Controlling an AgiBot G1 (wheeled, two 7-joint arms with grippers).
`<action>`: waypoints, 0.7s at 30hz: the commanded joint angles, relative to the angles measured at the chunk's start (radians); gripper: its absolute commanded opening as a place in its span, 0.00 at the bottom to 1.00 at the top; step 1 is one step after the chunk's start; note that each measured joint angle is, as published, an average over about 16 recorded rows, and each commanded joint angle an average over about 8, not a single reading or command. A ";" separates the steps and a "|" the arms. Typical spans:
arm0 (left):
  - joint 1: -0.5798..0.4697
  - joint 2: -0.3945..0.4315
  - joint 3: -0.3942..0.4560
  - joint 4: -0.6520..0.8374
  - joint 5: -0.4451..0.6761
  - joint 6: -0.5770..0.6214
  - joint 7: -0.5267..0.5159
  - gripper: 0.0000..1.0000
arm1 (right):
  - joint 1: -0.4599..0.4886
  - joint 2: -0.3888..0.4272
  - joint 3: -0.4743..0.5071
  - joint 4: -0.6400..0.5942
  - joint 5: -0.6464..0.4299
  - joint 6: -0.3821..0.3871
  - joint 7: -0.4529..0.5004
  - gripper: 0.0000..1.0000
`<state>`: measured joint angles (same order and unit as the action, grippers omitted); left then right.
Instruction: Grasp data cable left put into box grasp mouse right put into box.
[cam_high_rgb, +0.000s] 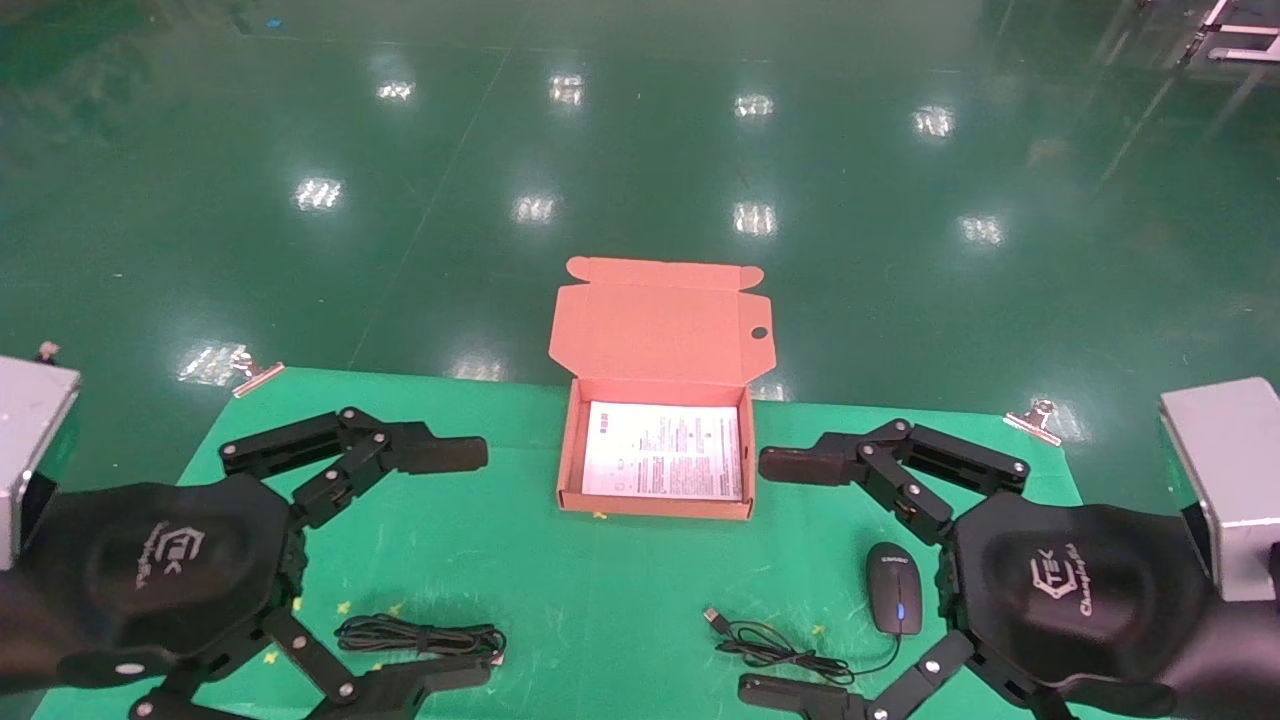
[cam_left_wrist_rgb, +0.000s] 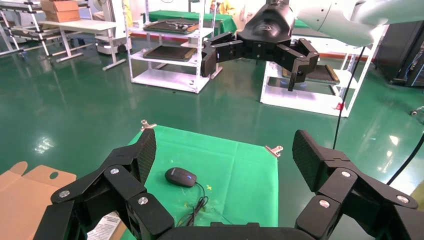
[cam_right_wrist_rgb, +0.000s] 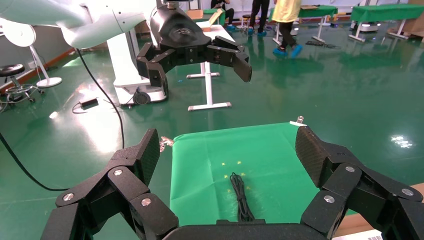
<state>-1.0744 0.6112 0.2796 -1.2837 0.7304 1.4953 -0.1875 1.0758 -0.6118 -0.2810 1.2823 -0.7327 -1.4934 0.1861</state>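
On the left side, the left gripper (cam_high_rgb: 478, 565) hangs above the green table (cam_high_rgb: 560, 600) with its fingers spread wide and holding nothing. The data cable (cam_high_rgb: 420, 636) lies flat on the table between its fingertips, near the front edge. In the middle, at the far edge, stands the box (cam_high_rgb: 655, 455) with its lid up and a white printed sheet (cam_high_rgb: 665, 450) inside. To the right lies the mouse (cam_high_rgb: 893, 588), its cord (cam_high_rgb: 775, 645) curled beside it. The right gripper (cam_high_rgb: 765, 578) hovers above it, also wide open and empty.
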 joint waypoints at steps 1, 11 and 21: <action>0.000 0.000 0.000 0.000 0.000 0.000 0.000 1.00 | 0.000 0.000 0.000 0.000 0.000 0.000 0.000 1.00; 0.000 0.000 0.000 0.000 0.000 0.000 0.000 1.00 | 0.000 0.000 0.000 0.000 0.000 0.000 0.000 1.00; 0.000 0.000 0.000 0.000 0.000 0.000 0.000 1.00 | 0.000 0.000 0.000 0.000 0.000 0.000 0.000 1.00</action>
<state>-1.0744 0.6112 0.2796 -1.2838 0.7304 1.4953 -0.1875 1.0758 -0.6118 -0.2810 1.2823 -0.7327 -1.4933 0.1861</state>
